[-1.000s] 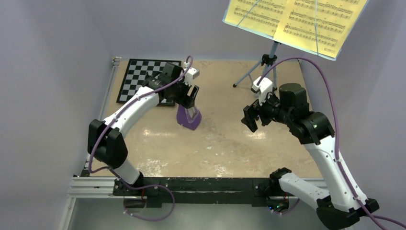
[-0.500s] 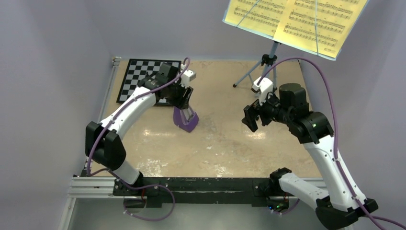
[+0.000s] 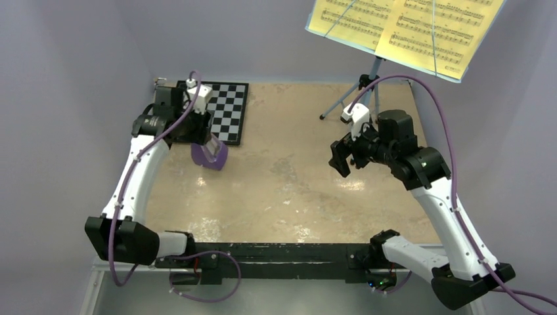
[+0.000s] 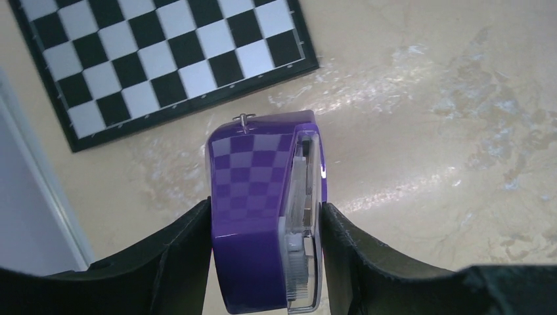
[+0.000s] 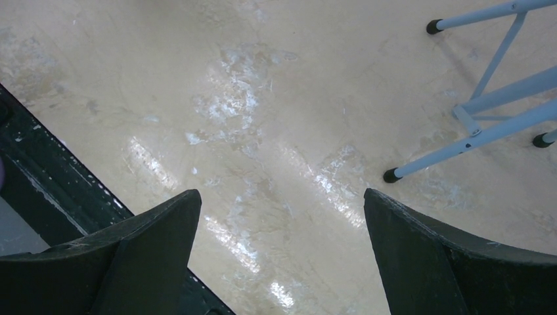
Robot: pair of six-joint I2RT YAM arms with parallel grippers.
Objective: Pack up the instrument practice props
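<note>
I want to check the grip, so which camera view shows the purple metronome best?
The left wrist view: the metronome appears large and sharp, clamped in the left gripper. The top external view shows it small, partly under the gripper. The right wrist view misses it.

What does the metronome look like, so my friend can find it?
On the tan table, look to the far left corner, where the checkerboard lies. Right beside the board, the left hand grips the metronome. It is a small shiny purple pyramid with a clear front, unlike the flat black-and-white board.
</note>
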